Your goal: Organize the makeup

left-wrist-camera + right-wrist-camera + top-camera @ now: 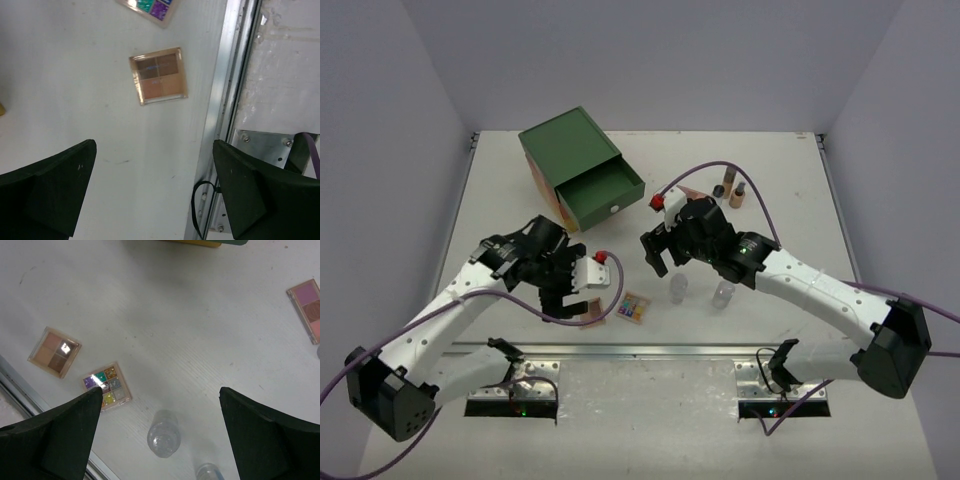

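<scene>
White walls enclose a lightly scuffed white table [790, 180], where the left gripper [154, 145], released and empty, hangs near the tan palette [159, 75] by the front rail [225, 100], the right gripper [161, 390] likewise spread above the multicoloured palette [107, 385] and a clear bottle [163, 440], both presumably poised to pick, with the drawer chest [575, 165] open to receive.

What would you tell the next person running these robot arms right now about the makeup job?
Left gripper: open, holding nothing, near the tan palette.
Right gripper: open, holding nothing, near the two bottles.
The multicoloured palette lies beside the tan one, the pink palette lies apart, and the three tubes are at the far right.
Done: the chest has its drawer open.
Left: all the makeup is out on the table; none shows in the drawer.
</scene>
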Robot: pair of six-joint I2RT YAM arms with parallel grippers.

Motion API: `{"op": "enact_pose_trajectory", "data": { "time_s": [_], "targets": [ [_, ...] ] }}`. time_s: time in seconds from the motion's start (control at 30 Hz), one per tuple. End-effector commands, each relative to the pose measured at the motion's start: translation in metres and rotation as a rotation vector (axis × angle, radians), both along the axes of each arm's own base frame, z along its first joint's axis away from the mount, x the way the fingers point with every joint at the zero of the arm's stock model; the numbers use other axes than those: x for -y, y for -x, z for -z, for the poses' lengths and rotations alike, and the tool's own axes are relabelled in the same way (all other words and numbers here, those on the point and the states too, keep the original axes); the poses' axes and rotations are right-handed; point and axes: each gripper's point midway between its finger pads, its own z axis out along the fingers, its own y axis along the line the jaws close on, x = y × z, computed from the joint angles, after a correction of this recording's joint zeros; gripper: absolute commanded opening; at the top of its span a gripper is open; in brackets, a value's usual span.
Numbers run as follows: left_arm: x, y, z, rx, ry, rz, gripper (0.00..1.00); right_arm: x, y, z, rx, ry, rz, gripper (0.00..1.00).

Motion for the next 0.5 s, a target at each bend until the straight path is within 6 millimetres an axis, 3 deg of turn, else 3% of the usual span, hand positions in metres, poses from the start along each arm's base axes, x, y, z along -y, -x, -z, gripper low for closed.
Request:
{"op": "enact_pose_trajectory", "data": {
  "time_s": [0.0,0.13,0.27,0.47],
  "targets": [
    [0.025,-0.013,0.03,-0.048,-0.036,-0.054,1.0,0.013,-0.012,-0.015,0.044,-0.023,0.114,0.99],
    [0.039,-0.025,0.055,-0.027,-0.051,-0.106,1.0,0.024,-0.009,-0.012,0.043,-0.023,0.163,0.99],
    [0.044,-0.01,0.078,-0.083,-0.061,-0.07,1.0,0.038,-0.006,-0.005,0.038,-0.013,0.217,0.99],
    [0.038,-0.011,0.113,-0.077,-0.135,-0.1,1.0,0.052,-0.002,0.003,0.028,0.004,0.259,0.99]
  ]
}}
